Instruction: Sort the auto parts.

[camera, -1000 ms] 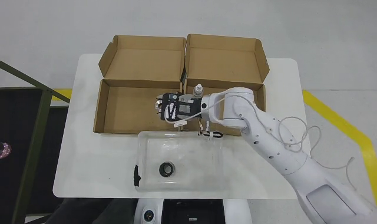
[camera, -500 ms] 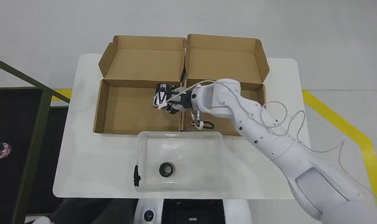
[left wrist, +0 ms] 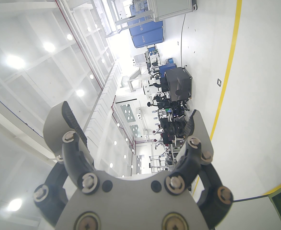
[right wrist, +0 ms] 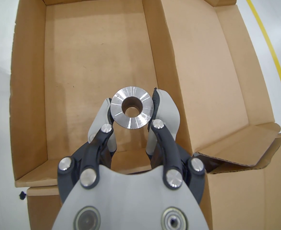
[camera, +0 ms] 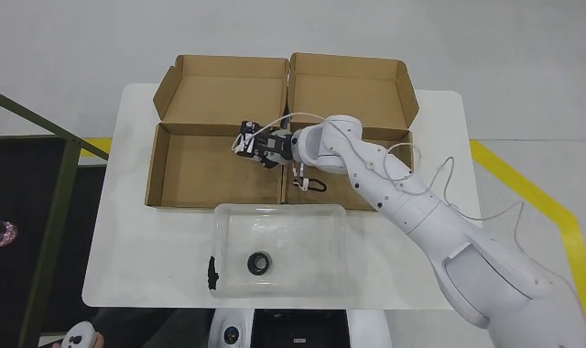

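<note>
My right gripper [right wrist: 131, 110] is shut on a shiny metal ring [right wrist: 131, 110] with a round bore, held above the floor of the left cardboard box [right wrist: 87, 56]. From above, that gripper [camera: 249, 145] hangs over the right end of the left box [camera: 197, 169], near the wall shared with the right box [camera: 389, 145]. A dark ring part [camera: 261, 261] lies in the clear plastic bin [camera: 279, 218] at the table's front. My left gripper [left wrist: 130, 120] is open, points up into the room and holds nothing.
Both boxes have their lids folded back toward the far side of the white table [camera: 124, 238]. A small black piece [camera: 211, 275] sits at the bin's left edge. A cable loop [camera: 311, 183] hangs from the right arm over the right box.
The right arm has carried the metal ring back and slightly left, over the left box. The dark ring in the bin has not moved.
</note>
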